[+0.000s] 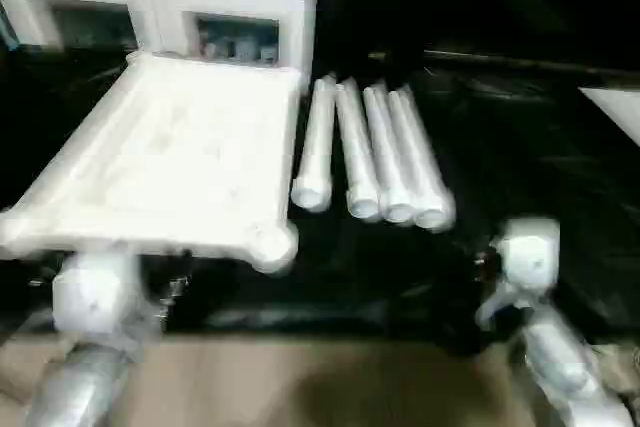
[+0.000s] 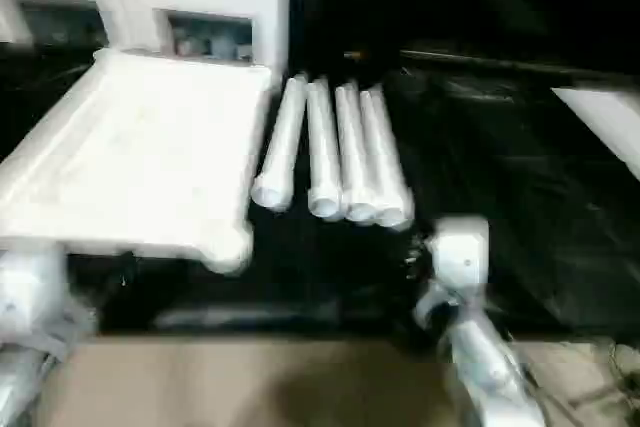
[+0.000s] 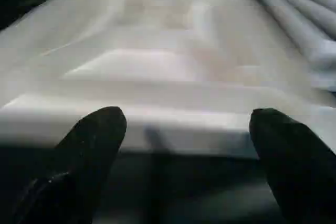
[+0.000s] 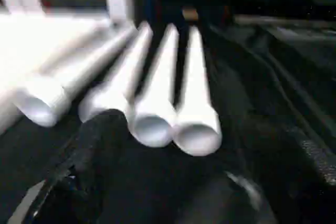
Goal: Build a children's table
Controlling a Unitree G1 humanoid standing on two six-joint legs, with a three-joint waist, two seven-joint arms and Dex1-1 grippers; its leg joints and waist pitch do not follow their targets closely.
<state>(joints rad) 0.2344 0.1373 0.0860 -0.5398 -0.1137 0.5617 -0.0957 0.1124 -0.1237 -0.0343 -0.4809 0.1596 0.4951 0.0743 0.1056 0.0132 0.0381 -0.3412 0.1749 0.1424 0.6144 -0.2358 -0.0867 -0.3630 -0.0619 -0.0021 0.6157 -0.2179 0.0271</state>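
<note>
The white tabletop (image 1: pixel 170 162) lies flat on the black surface, left of the middle, with a rounded corner socket (image 1: pixel 272 243) toward me. Several long white tube legs (image 1: pixel 375 152) lie side by side just right of it, open ends toward me. My left gripper (image 3: pixel 189 150) is open. Its two black fingers (image 3: pixel 94 145) stand wide apart just short of the tabletop's near edge (image 3: pixel 173 124), touching nothing. My right gripper (image 4: pixel 168 171) is open in front of the legs' open ends (image 4: pixel 197 135), with nothing between its fingers. My right wrist (image 1: pixel 527 257) hovers near the legs.
A white cabinet with glass doors (image 1: pixel 160 7) stands right behind the tabletop. A crinkled black sheet (image 1: pixel 520 147) covers the work surface. A white panel edge (image 1: pixel 615 107) shows at the far right. Tan floor (image 1: pixel 300 387) runs along the front.
</note>
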